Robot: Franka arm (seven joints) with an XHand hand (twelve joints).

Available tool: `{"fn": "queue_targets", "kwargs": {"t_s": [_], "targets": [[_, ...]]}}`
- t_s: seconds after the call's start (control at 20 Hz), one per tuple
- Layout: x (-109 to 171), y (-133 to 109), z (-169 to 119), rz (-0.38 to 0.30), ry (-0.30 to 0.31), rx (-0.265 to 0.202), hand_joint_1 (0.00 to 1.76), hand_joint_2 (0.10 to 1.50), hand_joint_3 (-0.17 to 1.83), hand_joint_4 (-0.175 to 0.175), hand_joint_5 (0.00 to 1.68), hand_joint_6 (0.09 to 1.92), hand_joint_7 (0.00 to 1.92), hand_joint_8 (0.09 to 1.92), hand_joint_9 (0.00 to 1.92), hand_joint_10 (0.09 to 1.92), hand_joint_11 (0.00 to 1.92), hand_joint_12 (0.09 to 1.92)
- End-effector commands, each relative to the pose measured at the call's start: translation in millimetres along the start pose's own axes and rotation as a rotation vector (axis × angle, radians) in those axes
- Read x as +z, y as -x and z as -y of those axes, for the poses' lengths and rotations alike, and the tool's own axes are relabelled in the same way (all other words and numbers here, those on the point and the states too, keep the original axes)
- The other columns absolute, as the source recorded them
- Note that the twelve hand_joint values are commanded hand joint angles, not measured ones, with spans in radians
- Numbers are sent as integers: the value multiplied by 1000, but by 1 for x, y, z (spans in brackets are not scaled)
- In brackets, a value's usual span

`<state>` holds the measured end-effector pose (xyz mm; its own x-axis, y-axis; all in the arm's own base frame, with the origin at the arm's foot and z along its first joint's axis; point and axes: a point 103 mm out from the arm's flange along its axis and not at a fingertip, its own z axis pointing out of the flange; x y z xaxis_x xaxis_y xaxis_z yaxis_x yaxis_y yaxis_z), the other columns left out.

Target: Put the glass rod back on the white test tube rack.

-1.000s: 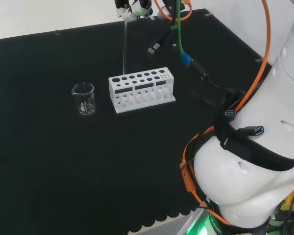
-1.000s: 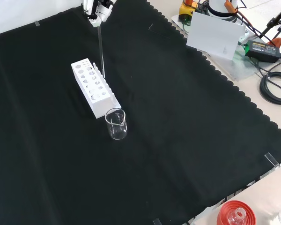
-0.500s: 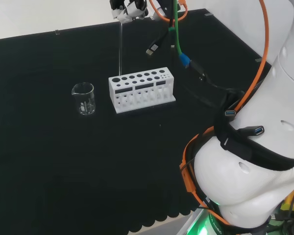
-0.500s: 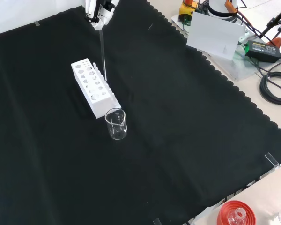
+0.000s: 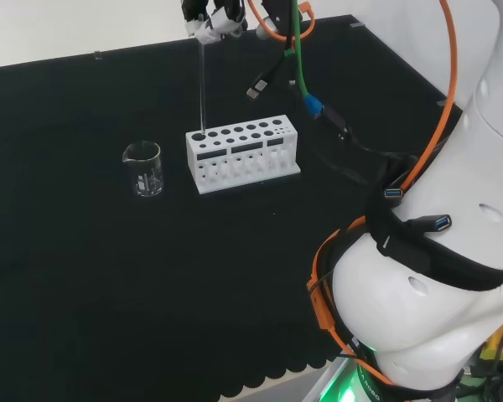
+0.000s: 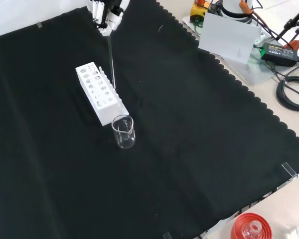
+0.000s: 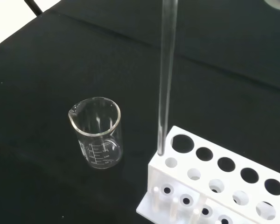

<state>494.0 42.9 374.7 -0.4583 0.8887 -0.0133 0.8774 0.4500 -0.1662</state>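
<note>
1. Pinched in the hand (image 5: pixel 211 18) at the far edge of the cloth in the head view is the top of the glass rod (image 5: pixel 202 88); the fingers are curled on it; in the front view the hand (image 6: pixel 105 12) sits at the top, above the rack.
2. Glass rod: a thin, clear, straight stick, faint against the black cloth (image 5: pixel 84 276); it hangs nearly upright below the hand; in the front view it (image 6: pixel 111 62) leans slightly from the hand down to the rack's right side.
3. Its lower end, seen from the wrist (image 7: pixel 164 88), is at the top of the white test tube rack (image 7: pixel 214 186), by the corner holes at the end nearest the beaker; whether the tip has entered a hole or hovers just above one cannot be told.
4. White test tube rack (image 5: pixel 241 153): a long block with two rows of round holes on top and short pegs along its foot; it stands mid-cloth, directly below the hand in the head view; in the front view (image 6: pixel 99 92) it runs diagonally.
5. Beaker (image 5: pixel 143 168): clear glass with a spout and printed marks; it stands upright just beside the rack's end, left of it in the head view, below it in the front view (image 6: pixel 123 132); from the wrist (image 7: pixel 97 133) it looks empty and apart from the rack.
</note>
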Motion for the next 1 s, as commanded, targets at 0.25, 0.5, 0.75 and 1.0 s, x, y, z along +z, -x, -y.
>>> {"fn": "queue_targets", "kwargs": {"t_s": [0.25, 0.5, 0.75, 1.0], "targets": [[4, -5, -11, -11, -2, -20, 1294, 1129, -175, -175, 1100, 819, 1147, 836, 1670, 560, 1580, 711], [6, -8, -21, -47, 16, -16, 1293, 1129, -175, -175, 1101, 819, 1147, 836, 1670, 560, 1581, 711], [9, -4, -27, -12, -19, -12, 1294, 1129, -175, -175, 1101, 819, 1147, 836, 1670, 560, 1581, 711], [16, 14, -28, -40, -14, -14, 1293, 1129, -175, -175, 1101, 819, 1147, 836, 1671, 560, 1581, 711]]}}
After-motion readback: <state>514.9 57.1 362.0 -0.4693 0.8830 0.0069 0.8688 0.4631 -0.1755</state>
